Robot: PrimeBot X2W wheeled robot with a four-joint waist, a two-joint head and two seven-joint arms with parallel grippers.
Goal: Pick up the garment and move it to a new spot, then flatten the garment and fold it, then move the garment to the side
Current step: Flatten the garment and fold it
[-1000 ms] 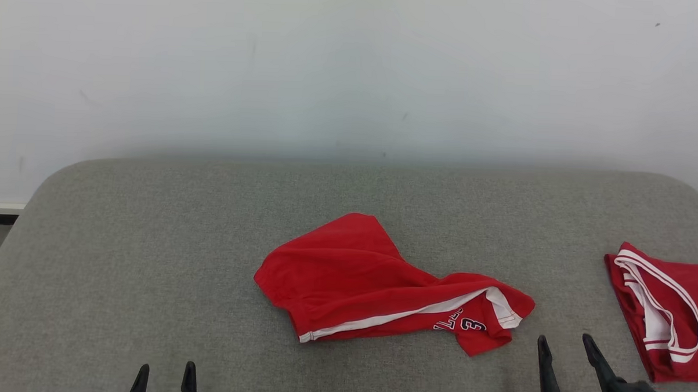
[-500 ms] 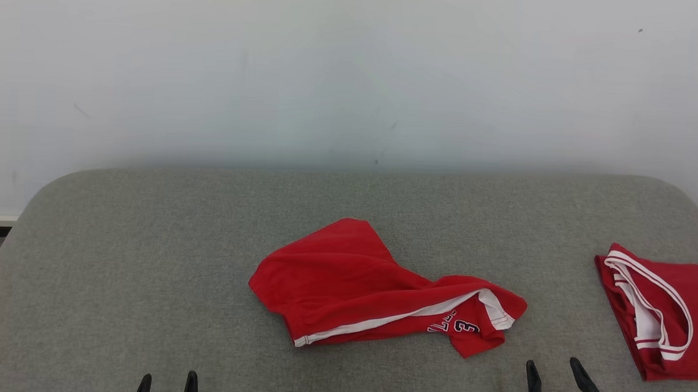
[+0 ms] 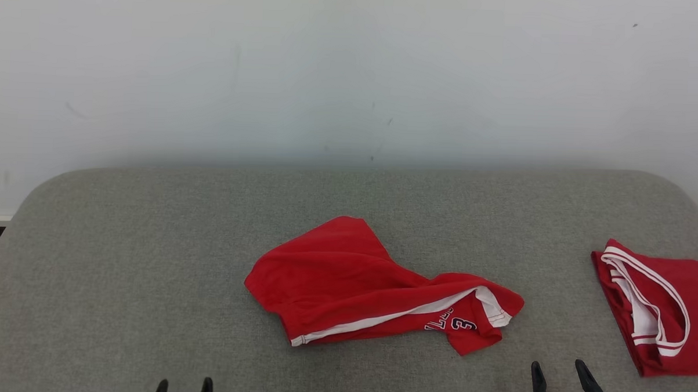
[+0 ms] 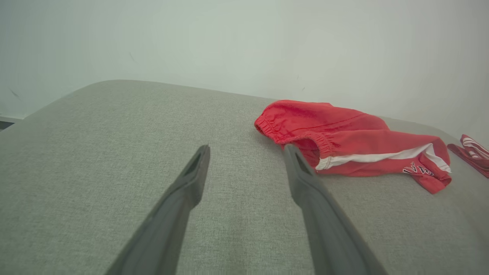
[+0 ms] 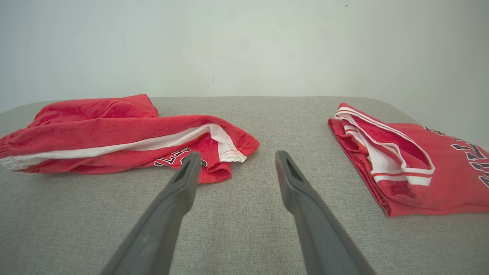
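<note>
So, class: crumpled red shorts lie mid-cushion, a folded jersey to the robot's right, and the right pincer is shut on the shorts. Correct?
No: the right pincer is open and holds nothing, as the right wrist view shows. The shorts and folded jersey lie as stated.

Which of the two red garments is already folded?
The jersey at the far right, folded flat; the numbered shorts in the middle lie rumpled.

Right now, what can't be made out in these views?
Folded garment: right side cut off by the head view's right edge; lettering incomplete.
Crumpled garment: lettering beside the 3 tucked under a fold, head view.
Left gripper and right gripper: bodies cut off by the head view's bottom edge.
</note>
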